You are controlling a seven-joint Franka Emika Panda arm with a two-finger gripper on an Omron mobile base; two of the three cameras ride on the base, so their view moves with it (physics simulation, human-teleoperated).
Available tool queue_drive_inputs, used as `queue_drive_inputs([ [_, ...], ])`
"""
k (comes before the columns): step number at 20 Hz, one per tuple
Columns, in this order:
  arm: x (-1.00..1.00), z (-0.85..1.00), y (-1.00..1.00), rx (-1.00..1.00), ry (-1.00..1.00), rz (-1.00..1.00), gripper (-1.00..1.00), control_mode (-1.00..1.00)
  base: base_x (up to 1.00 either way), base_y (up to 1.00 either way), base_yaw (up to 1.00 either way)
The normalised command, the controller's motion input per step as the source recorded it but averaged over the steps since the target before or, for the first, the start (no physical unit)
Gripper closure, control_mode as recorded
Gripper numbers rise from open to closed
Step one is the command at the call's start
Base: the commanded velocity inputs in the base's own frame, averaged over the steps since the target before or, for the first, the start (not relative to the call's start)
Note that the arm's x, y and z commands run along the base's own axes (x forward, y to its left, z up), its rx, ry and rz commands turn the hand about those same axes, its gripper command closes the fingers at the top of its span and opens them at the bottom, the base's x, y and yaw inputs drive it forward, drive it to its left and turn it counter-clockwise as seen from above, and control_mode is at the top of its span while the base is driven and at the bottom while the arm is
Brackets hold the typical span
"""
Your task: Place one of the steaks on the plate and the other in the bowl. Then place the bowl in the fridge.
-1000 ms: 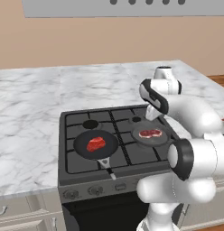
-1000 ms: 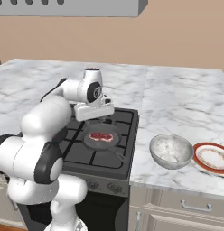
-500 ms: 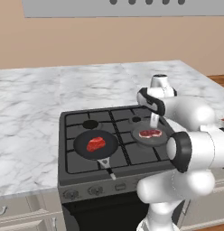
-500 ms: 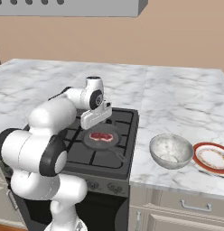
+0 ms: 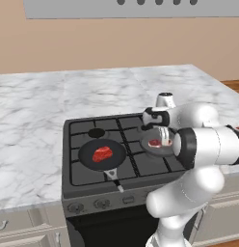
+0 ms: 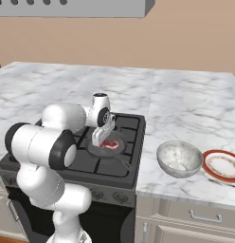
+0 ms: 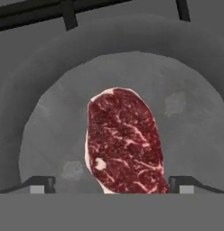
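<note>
The marbled steak lies in a grey pan on the stove's right front burner. My gripper hangs open just above it, one fingertip on each side of the meat's near end. From the base I see the gripper low over that steak, also from the left. The plain red steak sits in a dark pan on the left front burner. The speckled bowl and the red-rimmed plate stand on the counter right of the stove. The fridge is out of view.
The black stove is set into a marble counter, with a range hood above. The dark pan's handle points toward the stove's front edge. Cabinet drawers run below the counter.
The hand has come down from above the stove to just over the marbled steak, jaws still wide. Steaks, pans, bowl and plate have not moved.
</note>
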Motion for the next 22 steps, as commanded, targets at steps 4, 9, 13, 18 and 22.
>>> queue_drive_inputs([
  [4,0.2,-0.37,0.0,0.01,0.04,0.26,-1.0,-1.0,0.0,0.0,0.0],
  [9,0.02,-0.37,0.0,0.03,0.07,0.22,-1.0,-1.0,0.0,0.0,0.0],
  [13,0.03,-0.26,0.0,0.03,0.0,0.18,-1.0,-1.0,0.0,0.0,0.0],
  [18,0.0,-0.23,0.0,0.06,0.0,0.15,1.0,-1.0,0.0,0.0,0.0],
  [22,0.0,-0.13,0.0,0.06,0.0,0.12,1.0,-1.0,0.0,0.0,0.0],
])
